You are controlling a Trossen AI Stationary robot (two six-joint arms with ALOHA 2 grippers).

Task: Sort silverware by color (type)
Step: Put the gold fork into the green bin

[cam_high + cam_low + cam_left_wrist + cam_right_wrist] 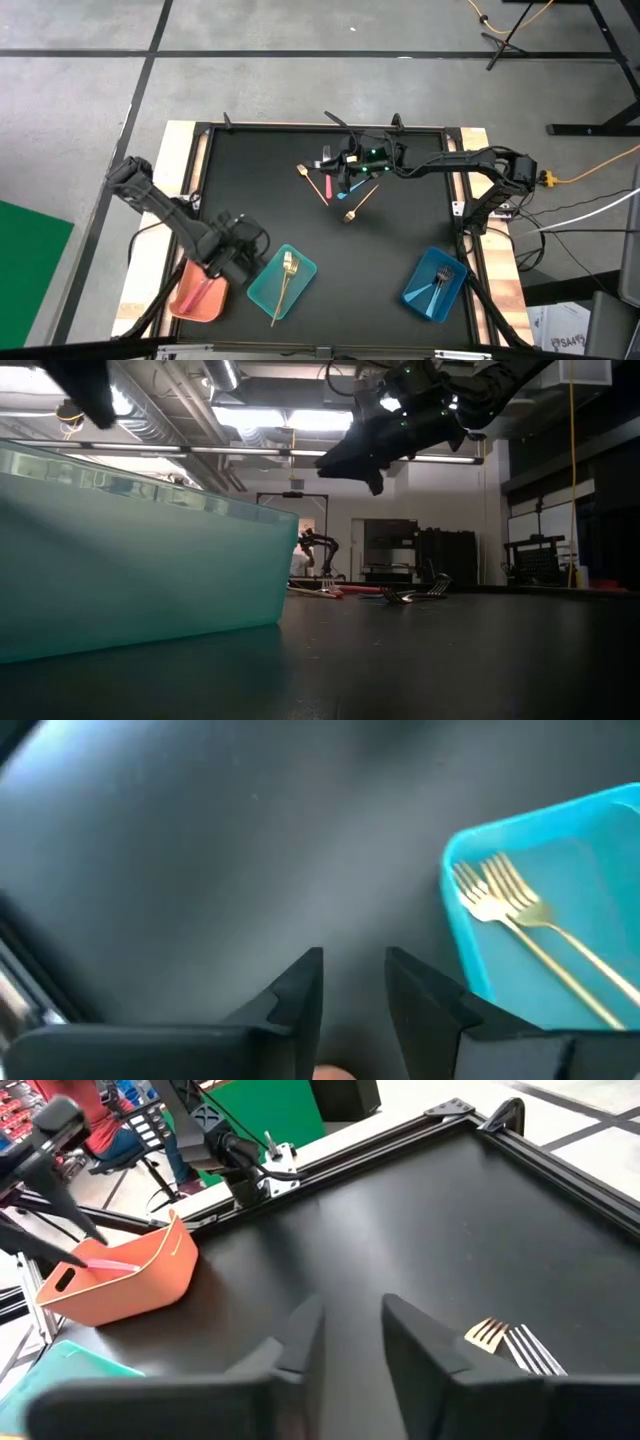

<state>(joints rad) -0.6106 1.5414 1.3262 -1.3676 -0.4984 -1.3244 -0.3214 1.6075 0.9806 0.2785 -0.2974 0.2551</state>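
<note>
Silverware remaining: a cluster of thin forks and spoons, pink-handled, light-blue-handled and gold (pixel 338 190), is left unsorted on the far middle of the black counter (pixel 300 230).
Silverware sorted, gold: gold forks (pixel 286 277) are laid in the teal rectangular plastic tray (pixel 300 270) at the near edge, one handle overhanging the rim.
Silverware sorted, blue: dark-looking utensils (pixel 440 277) are held in the blue rectangular plastic tray (pixel 425 295) at the near right; the type cannot be told.
Silverware sorted, pink: a pink-handled piece (pixel 108 1264) is seen inside the orange-pink rectangular plastic tray (pixel 185 300) at the near left.
Placement rationale: one tray is judged to be assigned per colour, so each group is kept apart.
Right end effector (pixel 345 165): it is held above the counter, over the unsorted cluster, its fingers (pixel 415 1335) parted and grasping nothing. A gold fork head and a silver fork head (pixel 510 1342) lie on the counter just beside the fingers.
Left end effector (pixel 232 255): it is positioned between the orange-pink and teal trays, released and empty, well apart from the cluster.
Step in hand: a pick from the cluster by the right arm is judged to be in preparation.
</note>
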